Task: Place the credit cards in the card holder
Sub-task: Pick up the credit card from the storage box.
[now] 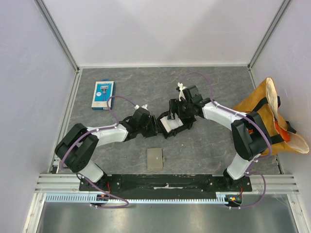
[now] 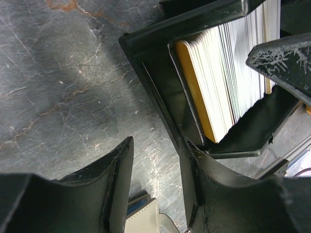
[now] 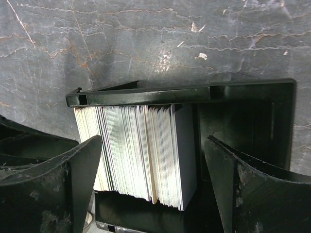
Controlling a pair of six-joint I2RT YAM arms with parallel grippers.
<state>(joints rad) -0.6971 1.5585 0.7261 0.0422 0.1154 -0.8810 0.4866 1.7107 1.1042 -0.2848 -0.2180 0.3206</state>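
Overhead view, centre of frame: a black tray (image 1: pixel 181 127) sits on the grey marbled table (image 1: pixel 209 150). The credit cards (image 1: pixel 170 125) stand on edge inside it as one packed stack. All cards seen are in the tray.

The card holder (image 1: pixel 155 158) lies flat and closed, below the tray toward the bottom of the frame. It is well apart from the tray and touches neither arm.

The left gripper (image 1: pixel 151 125) sits just left of the tray. In the left wrist view its jaws stand moderately apart, with table and part of the card holder seen between its fingers (image 2: pixel 114 184). It holds nothing. The right-hand finger lies close against the tray's near corner; contact cannot be confirmed. The card stack (image 2: pixel 223 82) fills the upper right, and its nearest card shows a yellow-orange edge.

The right gripper (image 1: pixel 175 116) hangs over the tray from the upper right. In the right wrist view its jaws are spread wide, one finger (image 3: pixel 73 184) at either side of the stack (image 3: pixel 141 150). It grips nothing. The tray's rim (image 3: pixel 194 92) runs across behind the cards.

Other items: a blue-and-white retail pack (image 1: pixel 103 94) lies at upper left, and an orange bag (image 1: pixel 265 111) at the right edge.
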